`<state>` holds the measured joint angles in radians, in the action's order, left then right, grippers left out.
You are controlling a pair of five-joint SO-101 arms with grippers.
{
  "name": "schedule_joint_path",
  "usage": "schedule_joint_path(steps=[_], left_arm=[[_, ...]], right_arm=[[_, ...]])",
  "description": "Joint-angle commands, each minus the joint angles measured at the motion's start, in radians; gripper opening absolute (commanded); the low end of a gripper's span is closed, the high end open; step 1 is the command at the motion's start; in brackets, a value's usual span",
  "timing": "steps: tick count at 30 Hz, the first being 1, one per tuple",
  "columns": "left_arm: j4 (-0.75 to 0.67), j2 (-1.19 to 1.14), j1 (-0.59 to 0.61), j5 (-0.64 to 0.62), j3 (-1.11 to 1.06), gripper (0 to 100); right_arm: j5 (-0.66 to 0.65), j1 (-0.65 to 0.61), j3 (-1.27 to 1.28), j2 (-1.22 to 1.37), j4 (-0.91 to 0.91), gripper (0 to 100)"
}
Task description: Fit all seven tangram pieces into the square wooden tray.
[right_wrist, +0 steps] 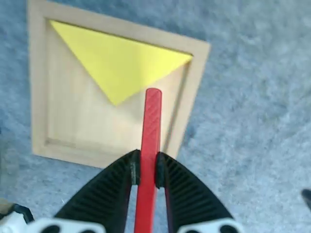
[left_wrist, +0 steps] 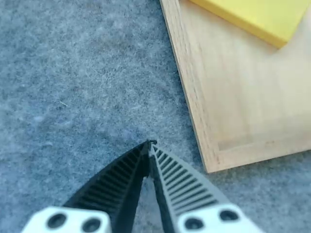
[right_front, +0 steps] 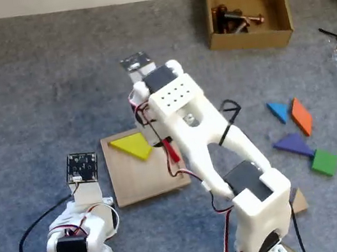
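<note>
My right claw (right_wrist: 145, 165) is clamped on a red piece (right_wrist: 151, 121), held edge-on, over the wooden tray (right_wrist: 39, 97). My left claw (left_wrist: 148, 145) has its fingers pressed together, empty, over the grey carpet (left_wrist: 73, 73) just beside the tray's corner. A yellow triangle (right_wrist: 116, 63) lies in the tray against one side. The high camera adds a blue triangle (right_front: 276, 110), orange piece (right_front: 301, 116), purple triangle (right_front: 293, 144) and green square (right_front: 324, 162) loose on the carpet, well apart from the tray. Farthest off, a cardboard box (right_front: 250, 40) holds what I take for copper-coloured metal bits (right_front: 235, 19).

triangle (right_front: 132, 146) in tray (right_front: 140, 183), other pieces (right_front: 294, 142) right
</note>
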<state>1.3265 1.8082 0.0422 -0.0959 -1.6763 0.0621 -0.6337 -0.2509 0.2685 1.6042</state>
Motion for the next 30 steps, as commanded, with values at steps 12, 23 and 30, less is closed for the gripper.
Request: schedule_joint_path(steps=[12, 23, 30], left_arm=[[-0.002, 0.007, -0.015, -0.008, -0.019, 1], [-0.002, 0.007, -0.015, -0.008, -0.019, 1], [-0.002, 0.007, -0.015, -0.008, -0.019, 1]], right_arm=[[0.015, -0.093, 0.019, 0.016, -0.171, 0.5], [0.015, -0.166, 0.022, 0.130, -0.199, 0.5], [0.015, -0.197, 0.025, 0.131, -0.229, 0.5]])
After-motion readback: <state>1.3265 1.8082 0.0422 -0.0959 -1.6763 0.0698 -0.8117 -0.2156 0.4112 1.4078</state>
